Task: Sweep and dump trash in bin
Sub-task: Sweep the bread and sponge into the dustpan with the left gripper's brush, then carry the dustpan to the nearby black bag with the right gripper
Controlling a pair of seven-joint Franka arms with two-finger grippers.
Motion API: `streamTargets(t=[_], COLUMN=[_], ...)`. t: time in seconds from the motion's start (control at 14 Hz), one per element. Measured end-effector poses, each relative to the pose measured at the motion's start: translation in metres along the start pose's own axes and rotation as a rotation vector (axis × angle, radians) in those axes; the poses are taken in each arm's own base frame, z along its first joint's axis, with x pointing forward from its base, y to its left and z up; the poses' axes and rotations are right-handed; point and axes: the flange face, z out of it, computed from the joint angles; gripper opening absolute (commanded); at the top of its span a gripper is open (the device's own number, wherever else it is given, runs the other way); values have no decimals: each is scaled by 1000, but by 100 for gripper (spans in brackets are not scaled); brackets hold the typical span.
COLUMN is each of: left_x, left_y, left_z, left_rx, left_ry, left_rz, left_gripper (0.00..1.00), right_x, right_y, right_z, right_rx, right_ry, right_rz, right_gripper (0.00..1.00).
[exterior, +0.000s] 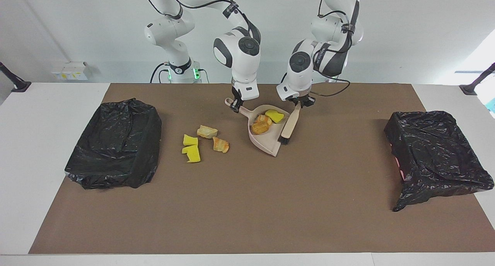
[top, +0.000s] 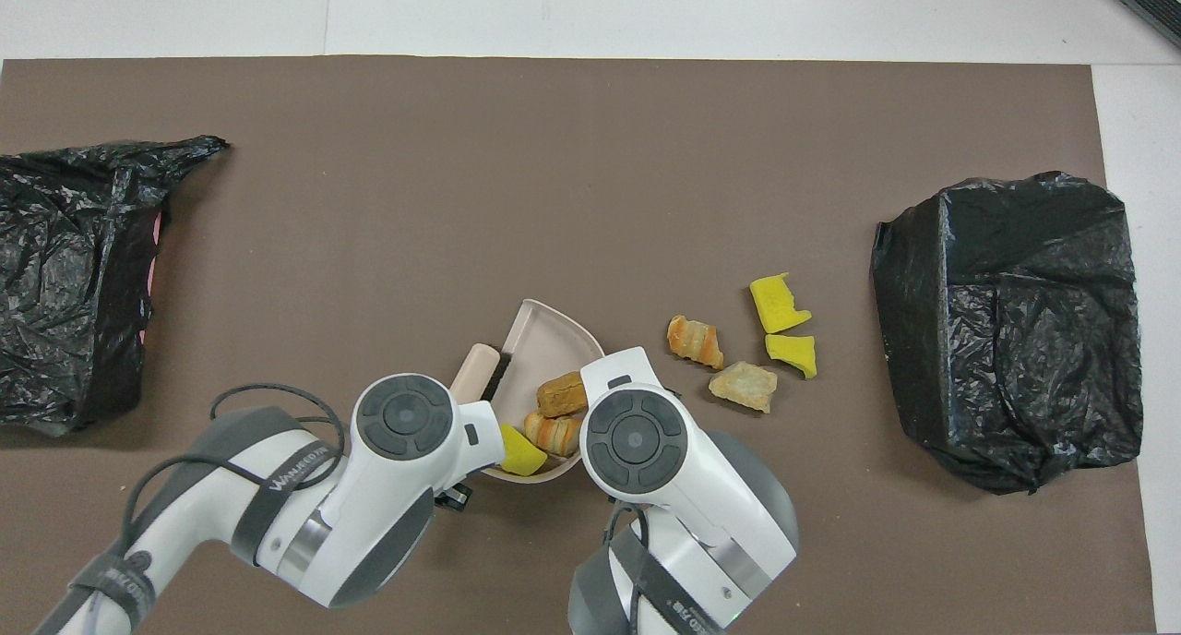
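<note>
The left gripper (exterior: 299,103) is clamped on the brush (exterior: 289,125), whose bristles rest at the dustpan's (exterior: 268,140) open edge. The right gripper (exterior: 236,106) grips the dustpan's handle. Three trash bits (exterior: 264,121) lie in the pan beside the brush; four more (exterior: 203,140) sit on the mat toward the right arm's end.

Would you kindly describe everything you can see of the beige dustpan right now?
The dustpan is pale beige, plastic-looking, with a raised rim, a flat scoop and a short handle ending in a loop. It rests on the brown mat mid-table, mouth facing the left arm's side. The right gripper is shut on its handle. Inside lie a yellow sponge chunk and two orange-brown lumps. The brush lies against its open edge.
</note>
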Motion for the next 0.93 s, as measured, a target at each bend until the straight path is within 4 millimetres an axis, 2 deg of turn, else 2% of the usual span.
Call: streamTargets(t=[0.21,0.36,0.57,0.93], left_x=[10,12,13,14], left_y=[-57,-77,-77,-73], left_z=[6,9,9,8], left_rx=[-45,-60,-63,-61], left_ry=[21,30,35,38], left_rz=[-166,-218,-257,-282], left_gripper=[0,0,0,0], right_x=[0,0,-8,-37], right_y=[0,0,8,37], right_z=[0,0,-11,-53], right_rx=[0,0,2,-22], right_ry=[0,-1,0,72], right_rz=[0,1,21,92], right_gripper=[0,0,0,0])
